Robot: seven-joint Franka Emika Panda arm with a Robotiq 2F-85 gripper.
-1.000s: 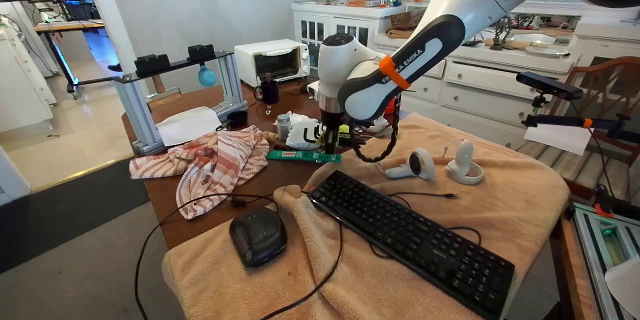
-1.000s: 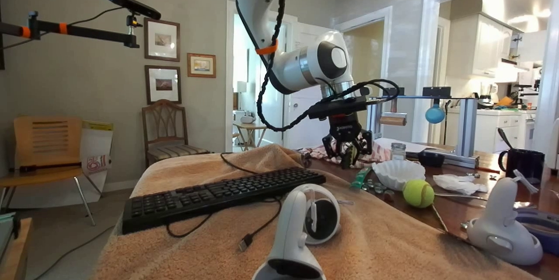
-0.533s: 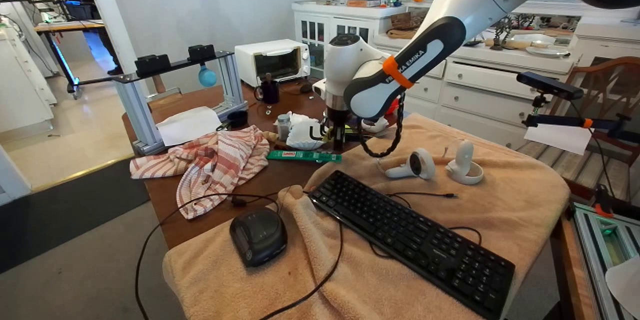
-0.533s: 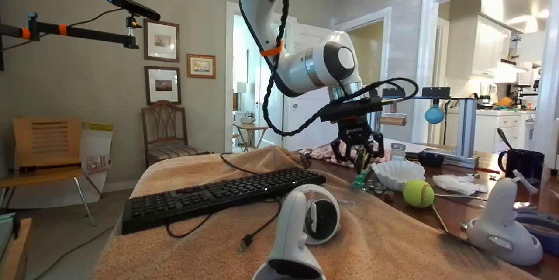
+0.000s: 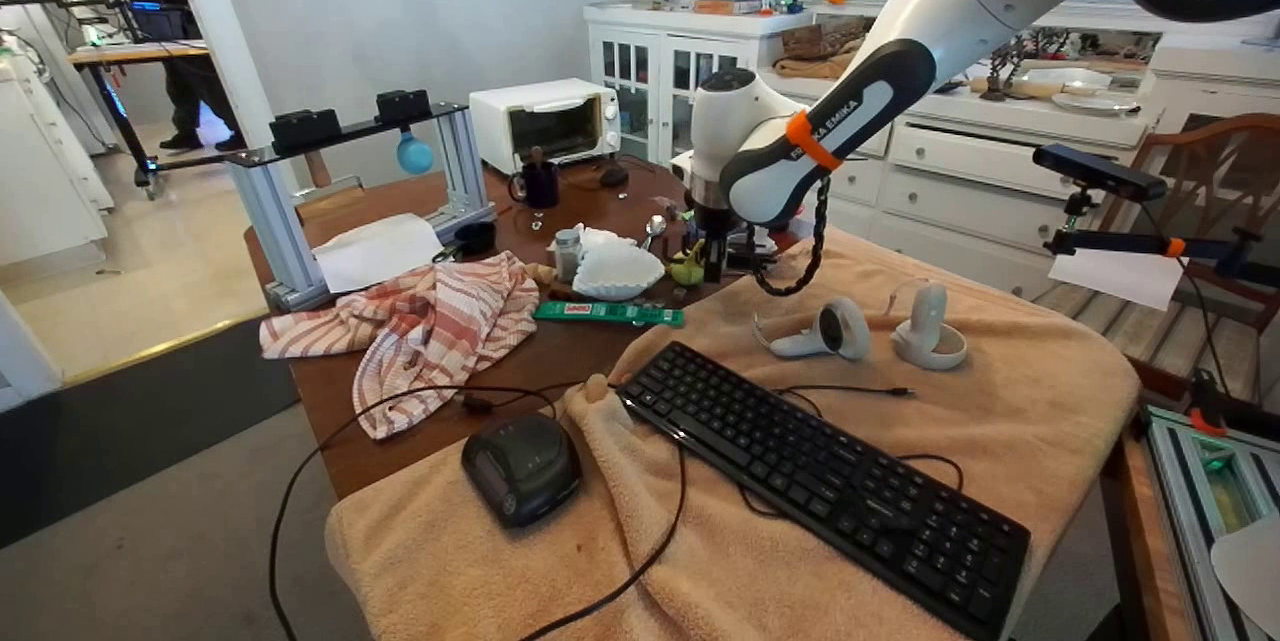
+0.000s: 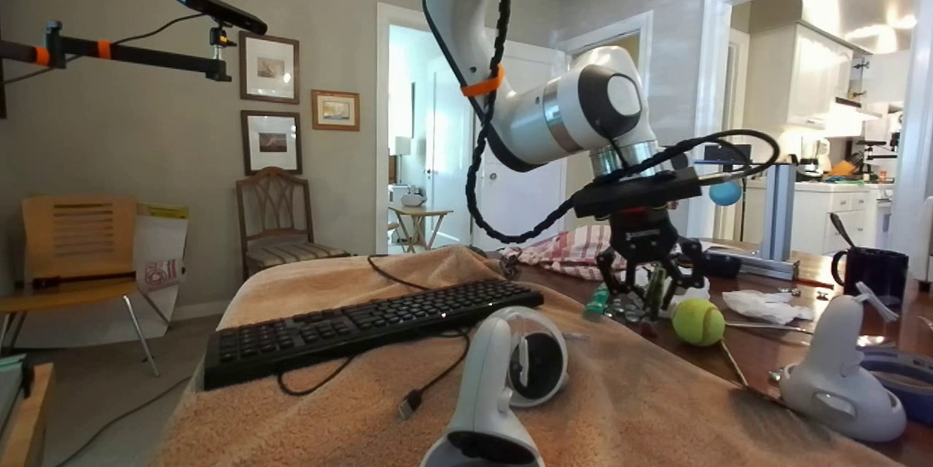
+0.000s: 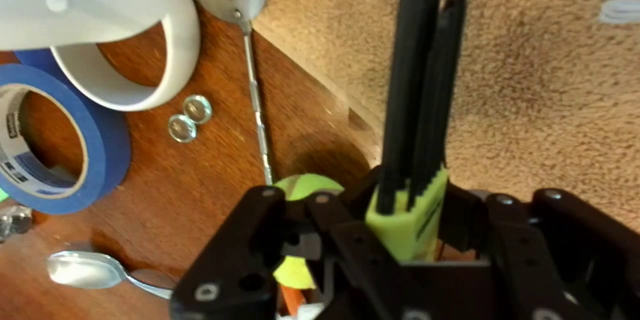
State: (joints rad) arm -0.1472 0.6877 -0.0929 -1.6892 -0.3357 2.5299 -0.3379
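One white arm (image 6: 528, 124) slants in from eleven o'clock in an exterior view, folds at the wrist and aims its gripper (image 6: 654, 283) down toward six. Its jaws pinch a yellow-green holder (image 7: 407, 227) of thin black rods (image 7: 406, 95), low over the brown table (image 7: 170, 200), with the tennis ball (image 6: 698, 322) near it at four o'clock. Seen from the wrist, the rods' long axis runs almost straight to twelve, tipped slightly toward one. Just past nine from the holder lies blue tape (image 7: 110, 148); just short of nine, a spoon (image 7: 87, 269).
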